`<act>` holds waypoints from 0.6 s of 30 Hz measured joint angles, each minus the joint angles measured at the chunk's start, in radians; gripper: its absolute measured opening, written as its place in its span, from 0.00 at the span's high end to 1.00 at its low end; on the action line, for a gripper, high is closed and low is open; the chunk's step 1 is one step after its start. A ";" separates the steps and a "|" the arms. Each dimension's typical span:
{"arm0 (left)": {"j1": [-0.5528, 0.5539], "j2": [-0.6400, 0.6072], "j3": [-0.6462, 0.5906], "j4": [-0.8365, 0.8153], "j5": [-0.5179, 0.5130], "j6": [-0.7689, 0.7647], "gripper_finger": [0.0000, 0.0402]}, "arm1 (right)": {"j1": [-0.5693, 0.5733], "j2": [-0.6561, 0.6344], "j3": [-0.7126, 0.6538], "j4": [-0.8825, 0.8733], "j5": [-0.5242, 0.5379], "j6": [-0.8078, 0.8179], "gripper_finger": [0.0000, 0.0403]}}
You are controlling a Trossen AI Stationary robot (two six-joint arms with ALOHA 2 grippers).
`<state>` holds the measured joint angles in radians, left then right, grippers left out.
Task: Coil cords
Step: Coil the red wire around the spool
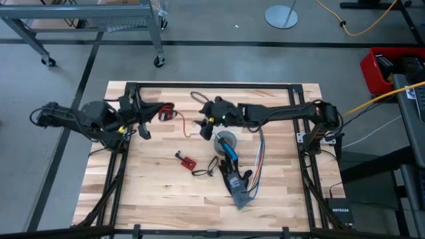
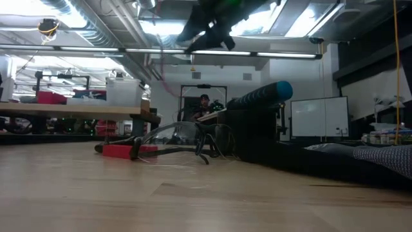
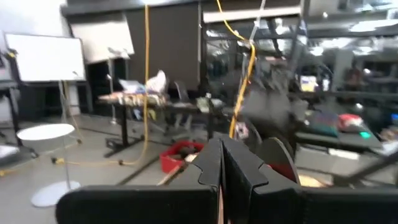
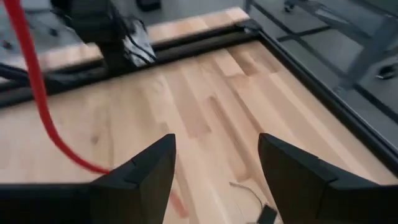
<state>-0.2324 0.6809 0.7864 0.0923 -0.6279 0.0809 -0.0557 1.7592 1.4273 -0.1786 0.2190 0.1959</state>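
Beside open right pincer point(image 1: 204, 126), red cord point(image 1: 186, 126); cord bundle point(image 1: 166, 113) apart.

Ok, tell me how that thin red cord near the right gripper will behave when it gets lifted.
The thin red cord will probably be floppy: it curves in loose bends over the wooden table. Being so thin, it is likely light. It seems to run toward the small black-and-red bundle, so lifting it may drag that along.
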 joint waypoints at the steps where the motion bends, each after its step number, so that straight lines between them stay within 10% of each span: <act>1: -0.012 -0.005 0.000 -0.020 0.000 -0.020 1.00 | -0.010 -0.011 0.000 0.003 -0.029 -0.006 0.42; 10: -0.088 -0.015 0.000 -0.066 0.245 -0.071 1.00 | -0.043 -0.048 0.000 0.148 -0.390 -0.104 0.42; 18: -0.109 0.037 0.000 -0.117 0.263 -0.074 1.00 | -0.021 -0.045 0.000 0.313 -0.653 -0.115 0.44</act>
<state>-0.3412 0.7184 0.7864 -0.0243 -0.3653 0.0071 -0.0770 1.7147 1.4273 0.1346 -0.4343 0.0806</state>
